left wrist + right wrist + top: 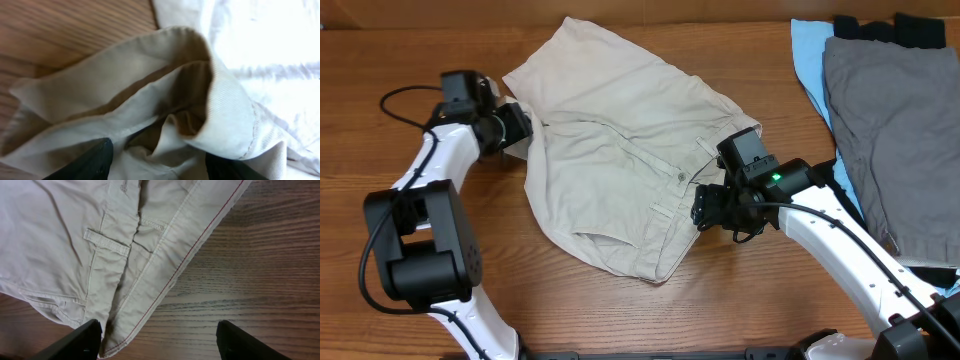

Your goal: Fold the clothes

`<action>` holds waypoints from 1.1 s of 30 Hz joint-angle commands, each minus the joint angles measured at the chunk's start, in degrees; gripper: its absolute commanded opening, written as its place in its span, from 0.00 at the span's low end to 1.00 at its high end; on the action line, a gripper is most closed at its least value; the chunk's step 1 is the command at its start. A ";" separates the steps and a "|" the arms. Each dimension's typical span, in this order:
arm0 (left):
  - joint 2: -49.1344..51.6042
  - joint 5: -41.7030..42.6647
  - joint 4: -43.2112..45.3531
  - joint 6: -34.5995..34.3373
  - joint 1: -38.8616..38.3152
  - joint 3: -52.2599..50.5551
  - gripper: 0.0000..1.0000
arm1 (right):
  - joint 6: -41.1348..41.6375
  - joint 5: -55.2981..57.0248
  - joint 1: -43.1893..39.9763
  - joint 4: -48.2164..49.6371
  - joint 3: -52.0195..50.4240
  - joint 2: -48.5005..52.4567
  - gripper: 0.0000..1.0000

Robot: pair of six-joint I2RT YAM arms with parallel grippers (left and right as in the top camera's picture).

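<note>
The beige shorts (620, 130) lie crumpled in the middle of the table, waistband with button and belt loops toward the right. My left gripper (520, 128) is at their left edge. In the left wrist view its fingers (159, 165) are spread, with a bunched fold of the shorts (150, 85) between them. My right gripper (705, 208) hovers at the waistband's near right end. In the right wrist view it (159, 342) is open, its left finger over the edge of the shorts (60, 240) and its right finger over bare wood.
Grey shorts (890, 120) lie at the right on a light blue garment (810, 50), with a black garment (890, 28) at the back right. The wooden table (380, 50) shows around the shorts.
</note>
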 commanded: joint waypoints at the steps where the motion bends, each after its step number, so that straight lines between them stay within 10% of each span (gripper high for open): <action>1: 1.05 -5.38 0.74 0.66 -3.17 1.40 0.63 | -0.22 0.74 0.20 0.26 -0.20 -0.02 0.77; 33: 3.82 -9.51 5.11 0.66 -4.20 1.38 0.54 | -0.24 0.79 0.20 0.61 -0.20 -0.02 0.77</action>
